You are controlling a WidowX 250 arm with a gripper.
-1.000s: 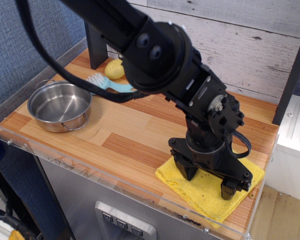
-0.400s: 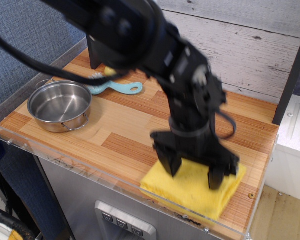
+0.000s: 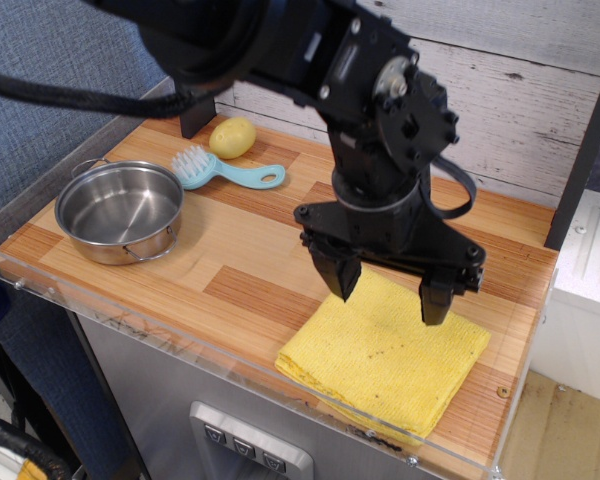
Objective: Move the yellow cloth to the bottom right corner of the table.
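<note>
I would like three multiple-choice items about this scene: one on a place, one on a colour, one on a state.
1. Where does the folded yellow terry cloth lie on the striped wooden table?
A. near the front right corner
B. inside the pot
C. at the back left

2. What colour is the handle of the small brush?
A. red
B. light blue
C. black

3. How is the black gripper?
A. shut on the cloth
B. shut on the brush
C. open above the cloth

Answers: 1 A, the cloth lies by the front rim on the right; 2 B, the handle is pale blue; 3 C, both fingers are spread, holding nothing.
</note>
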